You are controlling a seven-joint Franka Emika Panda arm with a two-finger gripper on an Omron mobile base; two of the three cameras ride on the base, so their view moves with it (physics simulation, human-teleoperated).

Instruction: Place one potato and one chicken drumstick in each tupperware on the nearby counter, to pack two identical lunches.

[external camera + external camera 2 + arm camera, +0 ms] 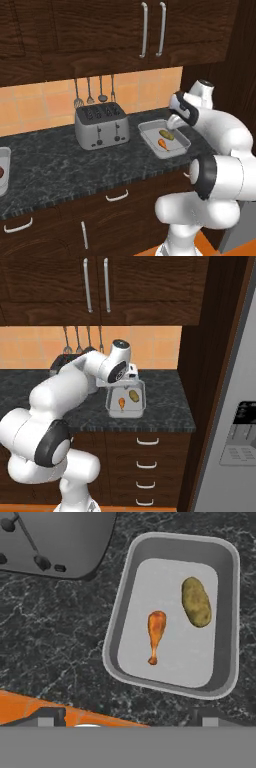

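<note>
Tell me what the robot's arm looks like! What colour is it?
The arm is glossy white and chunky, built from rounded, tube-like segments. Dark charcoal rings mark its joints, like the big round one near the base. No loose cables show. At the end sits the gripper, with two small fingertips.

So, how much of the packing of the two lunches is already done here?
One tupperware beside the toaster already holds a potato and a chicken drumstick, lying apart. The claw hovers above that tray; whether it is open cannot be told, and nothing shows in it. A second container sits at the counter's far left edge, mostly cut off, so that lunch cannot be judged.
</note>
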